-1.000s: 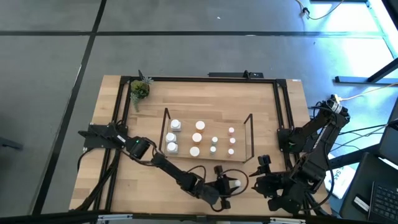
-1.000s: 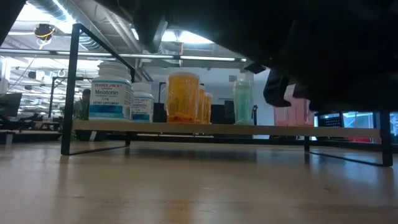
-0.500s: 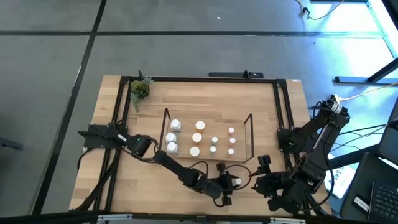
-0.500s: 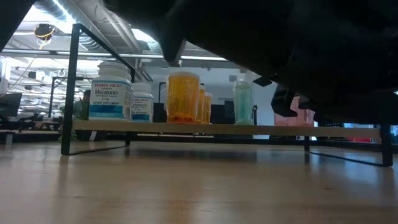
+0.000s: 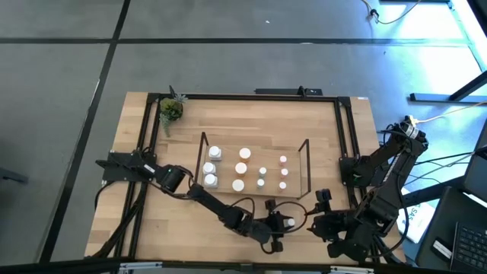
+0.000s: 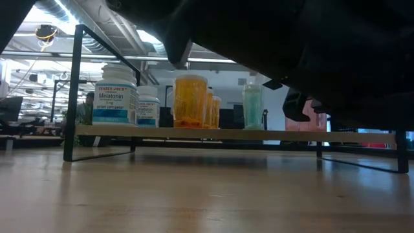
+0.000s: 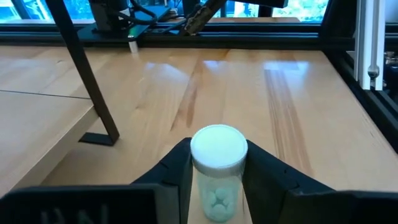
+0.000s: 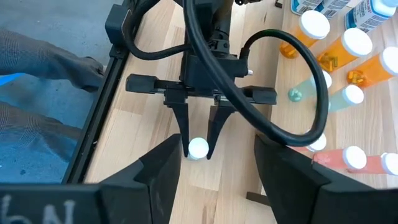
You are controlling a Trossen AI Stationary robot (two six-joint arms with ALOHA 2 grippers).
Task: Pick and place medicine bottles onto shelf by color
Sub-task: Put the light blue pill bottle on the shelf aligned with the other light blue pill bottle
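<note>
We see a light wood table [image 5: 251, 125] with a black frame on a grey floor. In its middle stands the low black wire shelf [image 5: 306, 169], with white, orange, teal and pink white-capped bottles [image 6: 191, 101] on it. Near the table's front edge, just in front of the shelf, the left gripper [image 7: 216, 177] squeezes a small teal bottle with a white cap [image 7: 217, 168]. The right gripper [image 5: 323, 199] waits by the front right corner, its fingers spread apart.
</note>
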